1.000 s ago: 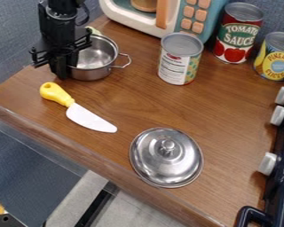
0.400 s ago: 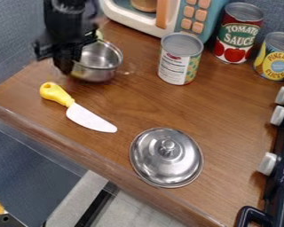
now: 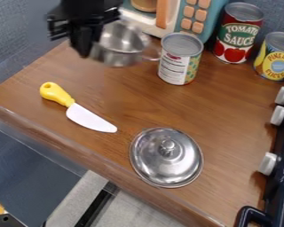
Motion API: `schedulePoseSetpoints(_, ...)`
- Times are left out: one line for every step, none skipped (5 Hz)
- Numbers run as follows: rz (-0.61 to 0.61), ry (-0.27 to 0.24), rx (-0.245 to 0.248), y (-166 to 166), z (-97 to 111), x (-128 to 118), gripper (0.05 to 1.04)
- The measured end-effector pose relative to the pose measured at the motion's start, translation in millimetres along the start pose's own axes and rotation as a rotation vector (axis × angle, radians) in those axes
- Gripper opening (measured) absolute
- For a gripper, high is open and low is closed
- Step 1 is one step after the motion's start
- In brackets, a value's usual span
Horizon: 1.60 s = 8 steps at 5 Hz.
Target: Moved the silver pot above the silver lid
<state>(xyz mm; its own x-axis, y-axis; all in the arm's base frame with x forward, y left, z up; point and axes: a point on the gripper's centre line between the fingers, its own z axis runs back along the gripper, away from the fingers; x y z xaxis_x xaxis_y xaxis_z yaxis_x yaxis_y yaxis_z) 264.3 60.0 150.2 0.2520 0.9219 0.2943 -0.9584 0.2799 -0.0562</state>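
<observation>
Black gripper (image 3: pixel 86 51), far left, pinching silver pot (image 3: pixel 122 58) by its left side, above woodgrain ctr (image 3: pixel 135 99). Pot: round, shiny metal w/ 1 loop handle at right. Near: domed metal lid (image 3: pixel 157 155) w/ 1 round knob. Left: smooth yellow-handled knife (image 3: pixel 88 116), approx. flat.

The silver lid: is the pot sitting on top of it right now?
No, the silver lid lies on the counter with its knob uncovered, while the pot is higher up in the view.
</observation>
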Motion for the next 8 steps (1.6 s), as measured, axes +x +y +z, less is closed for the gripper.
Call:
schedulePoseSetpoints(-0.129, 0.016, -0.049, -16, 16, -43, 0.073)
schedulePoseSetpoints(-0.221, 0.032, -0.092, -31, 29, -87, 0.073)
schedulePoseSetpoints(-0.282, 0.05, -0.061, -47, 16, -119, 0.073)
schedulePoseSetpoints(-0.316, 0.098, -0.041, -61, 0, -137, 0.073)
schedulePoseSetpoints(-0.314, 0.104, -0.004, -70, -23, -142, 0.073)
schedulePoseSetpoints(-0.285, 0.094, 0.01, -76, -31, -133, 0.073)
schedulePoseSetpoints(-0.258, 0.115, 0.024, -80, -38, -122, 0.103)
schedulePoseSetpoints(-0.248, 0.139, 0.082, -75, -50, -119, 0.28)
